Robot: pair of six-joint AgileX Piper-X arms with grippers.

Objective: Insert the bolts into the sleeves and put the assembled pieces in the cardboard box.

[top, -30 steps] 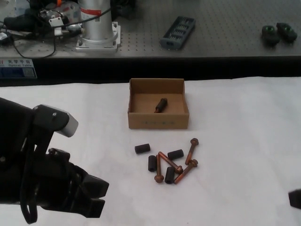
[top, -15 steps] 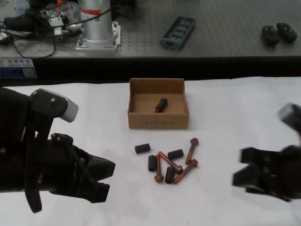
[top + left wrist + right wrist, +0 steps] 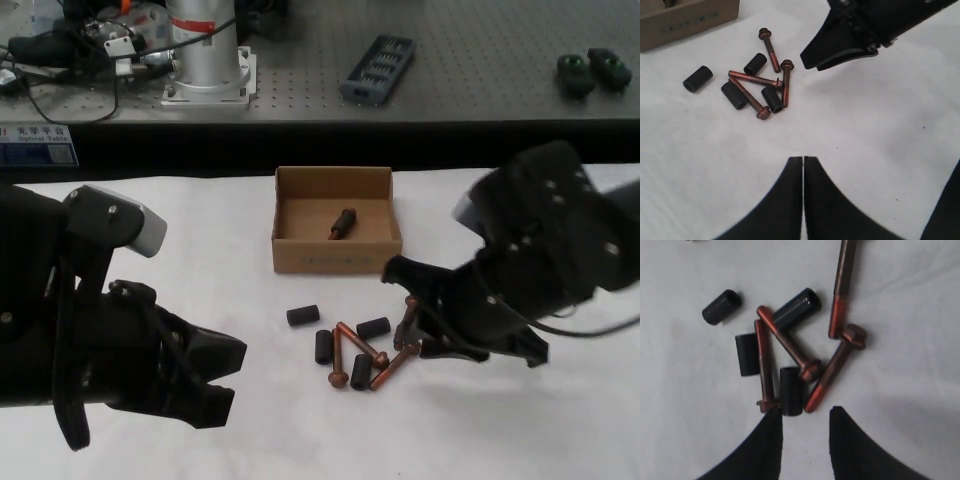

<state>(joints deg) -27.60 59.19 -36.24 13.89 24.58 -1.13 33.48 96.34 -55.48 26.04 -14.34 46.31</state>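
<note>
your left gripper sits low over the white paper, to the side of the pile, its two fingers pressed together with nothing between them. your right gripper hangs above the pile, fingers parted and empty. you have four copper bolts and four black sleeves lying loose in a crossed heap near the cardboard box. one assembled piece lies inside that box.
</note>
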